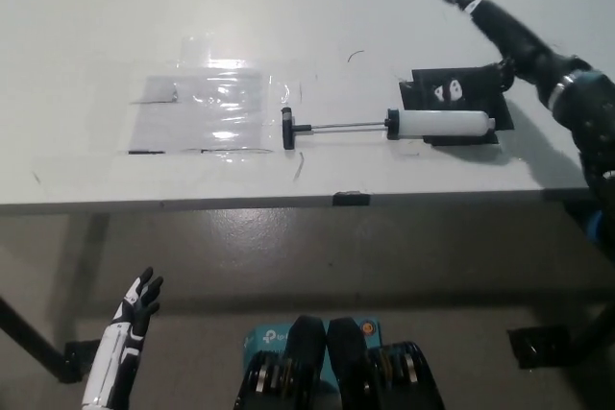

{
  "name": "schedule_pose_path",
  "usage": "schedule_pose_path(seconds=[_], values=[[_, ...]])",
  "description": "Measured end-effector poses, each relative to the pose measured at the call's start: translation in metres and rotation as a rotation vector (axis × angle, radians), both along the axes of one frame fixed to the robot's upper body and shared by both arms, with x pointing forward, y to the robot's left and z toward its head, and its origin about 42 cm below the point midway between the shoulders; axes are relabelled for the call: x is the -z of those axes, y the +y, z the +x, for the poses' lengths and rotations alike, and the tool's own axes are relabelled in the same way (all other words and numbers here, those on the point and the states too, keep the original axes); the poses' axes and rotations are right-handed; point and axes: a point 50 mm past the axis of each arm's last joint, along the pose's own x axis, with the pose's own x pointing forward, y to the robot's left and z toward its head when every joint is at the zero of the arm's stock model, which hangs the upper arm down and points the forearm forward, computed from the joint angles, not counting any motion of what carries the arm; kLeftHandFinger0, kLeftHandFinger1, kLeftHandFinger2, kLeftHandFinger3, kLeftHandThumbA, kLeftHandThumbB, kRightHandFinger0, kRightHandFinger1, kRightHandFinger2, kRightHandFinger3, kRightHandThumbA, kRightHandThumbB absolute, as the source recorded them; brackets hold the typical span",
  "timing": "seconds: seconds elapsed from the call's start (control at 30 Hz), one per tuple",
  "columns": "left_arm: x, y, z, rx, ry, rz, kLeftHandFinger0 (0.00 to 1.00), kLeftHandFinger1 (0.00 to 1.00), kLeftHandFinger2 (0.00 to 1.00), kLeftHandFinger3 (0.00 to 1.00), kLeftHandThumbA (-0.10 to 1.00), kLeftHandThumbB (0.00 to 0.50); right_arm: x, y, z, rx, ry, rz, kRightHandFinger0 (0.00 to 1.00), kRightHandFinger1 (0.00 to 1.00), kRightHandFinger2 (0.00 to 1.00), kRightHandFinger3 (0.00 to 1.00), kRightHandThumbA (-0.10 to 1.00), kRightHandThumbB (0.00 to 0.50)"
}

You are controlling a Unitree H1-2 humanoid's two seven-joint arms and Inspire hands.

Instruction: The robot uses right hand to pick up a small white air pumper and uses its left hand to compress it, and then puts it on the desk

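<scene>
The small white air pumper lies flat on the white desk, its body on a black mat. Its thin rod is pulled out to the left and ends in a black handle. My black right hand hovers over the desk just behind the pumper's body, open, with fingers spread and reaching toward the far left. It holds nothing. My white left hand rests low at the lower left, below the desk's front edge, open and far from the pumper.
A clear plastic sheet lies taped on the desk left of the handle. The desk's front edge runs across the picture's middle, with grey floor below. A black desk leg stands at the lower left.
</scene>
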Motion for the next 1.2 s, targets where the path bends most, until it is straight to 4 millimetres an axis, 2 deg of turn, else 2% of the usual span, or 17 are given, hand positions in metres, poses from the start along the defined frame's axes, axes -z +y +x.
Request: schedule_pose_path(seconds=[0.1,0.23,0.27,0.43,0.63,0.97,1.2], values=[[0.0,0.0,0.0,0.0,0.0,0.0,1.0,1.0,1.0,1.0,1.0,0.027,0.013,0.002,0.013,0.027,0.072,-0.057,1.0,1.0,1.0,1.0,0.96,0.34],[0.0,0.0,0.0,0.0,-0.001,0.001,1.0,1.0,1.0,1.0,1.0,0.023,0.024,0.006,0.021,0.043,0.128,-0.108,1.0,1.0,1.0,1.0,0.99,0.363],[0.0,0.0,0.0,0.0,-0.001,0.0,1.0,1.0,1.0,1.0,1.0,0.023,0.027,0.007,0.022,0.044,0.137,-0.121,1.0,1.0,1.0,1.0,0.99,0.356],[0.0,0.0,0.0,0.0,-0.001,0.001,1.0,1.0,1.0,1.0,1.0,0.016,0.039,0.013,0.025,0.044,0.176,-0.17,1.0,1.0,1.0,1.0,1.0,0.397],[0.0,0.0,0.0,0.001,-0.006,0.001,1.0,1.0,1.0,1.0,1.0,0.015,0.052,0.014,0.027,0.058,0.224,-0.186,1.0,1.0,1.0,1.0,1.0,0.389],[-0.001,0.0,0.0,0.004,-0.013,0.0,1.0,1.0,1.0,1.0,1.0,0.014,0.046,0.021,0.033,0.062,0.229,-0.224,1.0,1.0,1.0,1.0,1.0,0.417],[-0.001,0.0,0.0,0.006,-0.018,-0.002,1.0,1.0,1.0,1.0,0.98,0.005,0.051,0.027,0.036,0.068,0.261,-0.277,1.0,1.0,1.0,1.0,1.0,0.433]])
